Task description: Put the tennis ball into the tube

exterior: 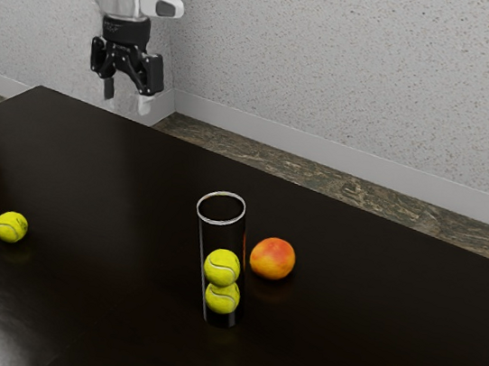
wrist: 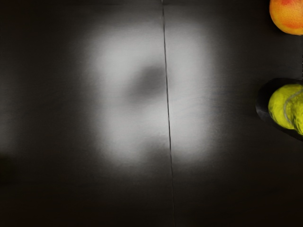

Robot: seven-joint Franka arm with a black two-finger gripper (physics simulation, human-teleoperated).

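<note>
Tennis ball [exterior: 10, 227] on table [exterior: 98, 317], two stacked balls [exterior: 221, 268] inside upright tube [exterior: 219, 224]

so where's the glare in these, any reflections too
Wrist view: a broad pale glare patch on the table, with soft dark smudges in it whose cause I can't tell; exterior view: a pale sheen towards the lower-left corner, plus faint reflections under the lone tennis ball and the orange-red fruit.

Speckled grey wall [exterior: 353, 62], pale baseboard [exterior: 321, 155]; mottled brown floor [exterior: 361, 197]; glossy dark table [exterior: 117, 183].
</note>
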